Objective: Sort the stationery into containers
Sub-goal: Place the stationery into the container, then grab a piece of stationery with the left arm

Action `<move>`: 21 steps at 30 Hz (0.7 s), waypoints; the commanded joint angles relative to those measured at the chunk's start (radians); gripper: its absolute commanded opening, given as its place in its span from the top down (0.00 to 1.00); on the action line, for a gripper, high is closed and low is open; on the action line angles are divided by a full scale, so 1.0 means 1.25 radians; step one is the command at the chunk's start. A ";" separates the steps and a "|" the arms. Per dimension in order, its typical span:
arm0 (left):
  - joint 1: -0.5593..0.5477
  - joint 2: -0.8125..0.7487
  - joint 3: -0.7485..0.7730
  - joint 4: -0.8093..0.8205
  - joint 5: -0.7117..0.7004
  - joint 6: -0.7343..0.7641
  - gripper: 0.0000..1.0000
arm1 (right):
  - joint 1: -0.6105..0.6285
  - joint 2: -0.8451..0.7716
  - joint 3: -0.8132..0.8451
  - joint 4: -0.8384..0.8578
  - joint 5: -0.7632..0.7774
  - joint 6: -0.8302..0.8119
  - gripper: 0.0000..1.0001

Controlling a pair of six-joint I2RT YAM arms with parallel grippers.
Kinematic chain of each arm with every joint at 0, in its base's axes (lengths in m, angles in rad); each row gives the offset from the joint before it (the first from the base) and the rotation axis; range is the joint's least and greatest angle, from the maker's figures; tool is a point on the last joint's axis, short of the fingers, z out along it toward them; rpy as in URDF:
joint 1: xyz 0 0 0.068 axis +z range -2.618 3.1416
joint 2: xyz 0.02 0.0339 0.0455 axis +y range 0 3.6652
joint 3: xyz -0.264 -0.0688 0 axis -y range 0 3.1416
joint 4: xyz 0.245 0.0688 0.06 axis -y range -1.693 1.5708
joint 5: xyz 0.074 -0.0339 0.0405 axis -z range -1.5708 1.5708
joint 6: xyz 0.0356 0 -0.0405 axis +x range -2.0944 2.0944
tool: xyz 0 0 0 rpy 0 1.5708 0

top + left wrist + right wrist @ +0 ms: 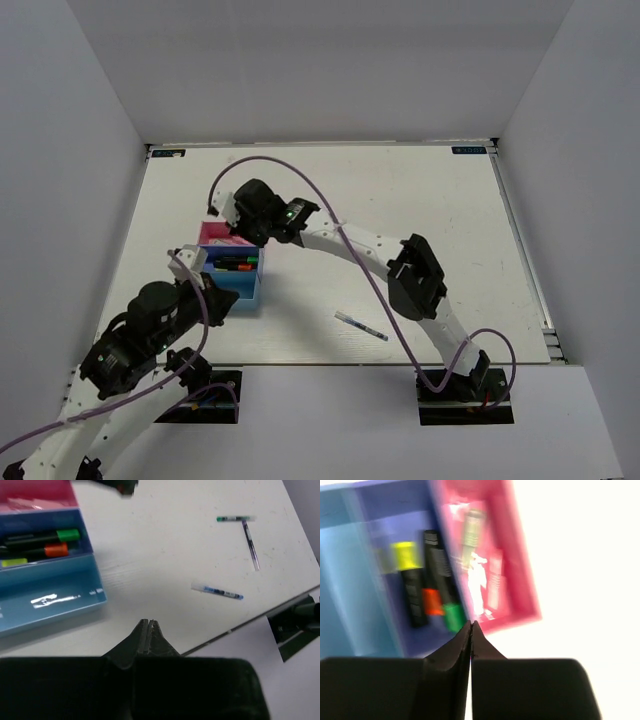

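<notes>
While the right gripper (471, 626) hovers over the trays, you can see its jaws pressed closed on nothing, and the left gripper (149, 625) likewise. Three highlighters (59, 549) lie in the blue tray (50, 521), between the pink tray (521, 575) and the light blue tray (70, 580). A pen (360, 325) lies on the table (430, 190), well apart.

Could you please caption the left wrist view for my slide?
Shut left fingers beside the trays; a blue-white pen lies loose.

light: bright, even | shadows: soft | glare: white streak on light-blue tray (50, 600) | blur: right wrist view heavily smeared, left wrist view soft
</notes>
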 commanded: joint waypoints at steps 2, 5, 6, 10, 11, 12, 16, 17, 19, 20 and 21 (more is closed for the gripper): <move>0.002 0.130 0.023 0.035 0.117 -0.039 1.00 | -0.063 -0.152 -0.050 0.020 0.278 0.119 1.00; 0.001 0.244 0.014 0.042 0.115 -0.150 0.98 | -0.152 -0.225 -0.127 -0.084 0.238 0.241 1.00; 0.003 0.294 0.011 0.045 0.103 -0.196 0.95 | -0.199 -0.265 -0.159 -0.132 0.214 0.292 1.00; -0.053 0.468 0.061 0.093 0.125 -0.159 0.55 | -0.362 -0.312 -0.225 -0.321 -0.076 0.346 0.48; -0.085 0.501 0.085 0.089 0.159 -0.123 0.44 | -0.400 -0.332 -0.258 -0.337 -0.132 0.325 0.34; -0.120 0.609 0.111 0.087 0.190 0.023 0.33 | -0.414 -0.361 -0.273 -0.372 -0.219 0.281 0.23; -0.275 0.850 0.335 -0.015 0.252 0.318 0.12 | -0.470 -0.592 -0.537 -0.314 -0.383 0.072 0.17; -0.296 0.882 0.359 -0.034 0.170 0.348 0.12 | -0.475 -0.631 -0.622 -0.264 -0.422 0.050 0.21; -0.362 0.976 0.407 -0.018 0.111 0.510 0.12 | -0.481 -0.754 -0.721 -0.197 -0.432 -0.003 0.57; -0.370 0.996 0.418 0.013 0.107 0.558 0.19 | -0.485 -0.779 -0.764 -0.188 -0.442 -0.012 0.72; -0.374 1.060 0.428 0.015 0.123 0.578 0.25 | -0.483 -0.800 -0.792 -0.179 -0.442 -0.034 0.98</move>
